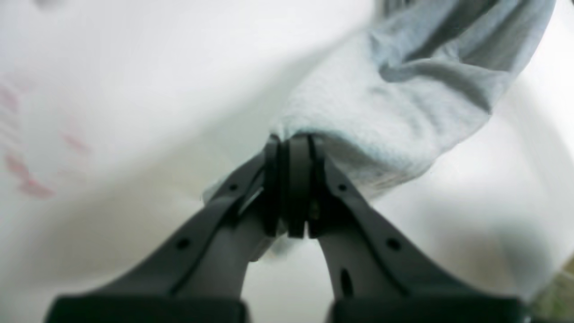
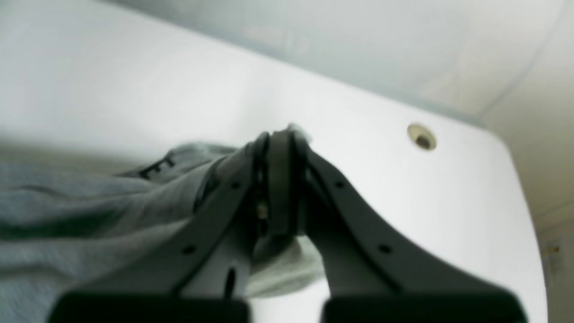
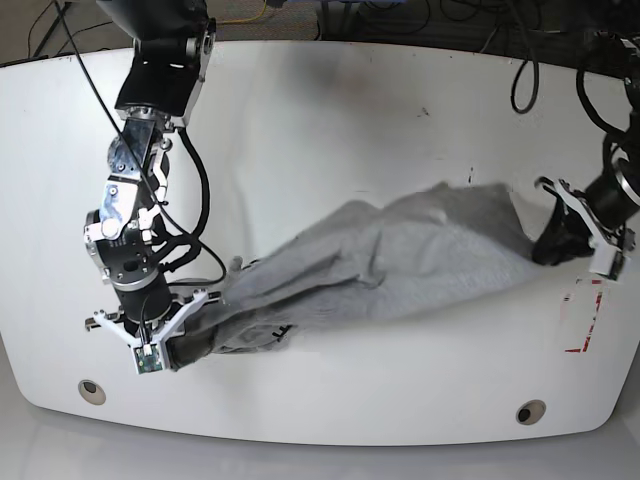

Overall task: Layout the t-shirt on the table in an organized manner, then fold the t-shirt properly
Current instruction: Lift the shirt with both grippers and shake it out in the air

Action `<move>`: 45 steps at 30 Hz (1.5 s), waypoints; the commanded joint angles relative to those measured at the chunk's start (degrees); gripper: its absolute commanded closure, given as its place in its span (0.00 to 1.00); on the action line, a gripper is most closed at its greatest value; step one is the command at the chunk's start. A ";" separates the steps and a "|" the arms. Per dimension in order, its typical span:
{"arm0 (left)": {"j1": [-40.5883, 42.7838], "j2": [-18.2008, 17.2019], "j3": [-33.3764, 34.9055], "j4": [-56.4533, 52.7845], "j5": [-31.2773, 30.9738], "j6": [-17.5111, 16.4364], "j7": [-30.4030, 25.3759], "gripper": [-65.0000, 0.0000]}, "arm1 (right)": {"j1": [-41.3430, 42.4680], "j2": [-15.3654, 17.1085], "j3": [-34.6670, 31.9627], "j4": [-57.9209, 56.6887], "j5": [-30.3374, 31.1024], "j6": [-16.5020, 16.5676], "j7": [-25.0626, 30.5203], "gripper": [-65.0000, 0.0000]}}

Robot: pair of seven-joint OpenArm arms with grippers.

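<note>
The light grey t-shirt [image 3: 390,265] hangs stretched between my two grippers above the white table [image 3: 330,120], sagging in the middle. My left gripper [image 1: 291,141] is shut on one edge of the t-shirt [image 1: 385,112], at the right in the base view [image 3: 548,240]. My right gripper [image 2: 280,134] is shut on the other end of the t-shirt [image 2: 89,211], at the lower left in the base view [image 3: 190,345]. A bit of black lettering [image 2: 157,168] shows in the right wrist view.
Two round metal grommet holes sit near the table's front edge, one at the left [image 3: 91,388] and one at the right [image 3: 530,411]. A red-outlined rectangle mark [image 3: 582,320] lies under the left gripper. Cables [image 3: 520,70] hang at the back right.
</note>
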 commanded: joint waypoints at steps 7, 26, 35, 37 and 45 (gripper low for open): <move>-9.40 -5.90 -1.61 0.49 -2.17 -0.16 -1.55 1.00 | 8.71 1.65 0.16 -2.31 0.35 -0.31 1.79 1.00; -36.92 -15.04 -1.44 -19.99 -15.45 -0.16 -1.46 1.00 | 32.53 5.96 0.07 -10.31 0.35 -0.22 -2.87 1.00; -45.62 -18.03 0.67 -26.50 -20.37 -0.16 -1.46 1.00 | 40.18 8.51 -0.02 -12.95 0.52 -0.13 -4.72 1.00; -48.61 -18.64 3.05 -27.20 -20.99 -0.16 -1.46 1.00 | 41.76 8.59 -0.63 -13.21 0.52 -0.13 -4.72 1.00; -58.64 -18.82 11.75 -28.26 -21.43 -0.16 -1.46 1.00 | 46.16 9.65 -6.35 -14.53 0.44 -0.13 -4.72 1.00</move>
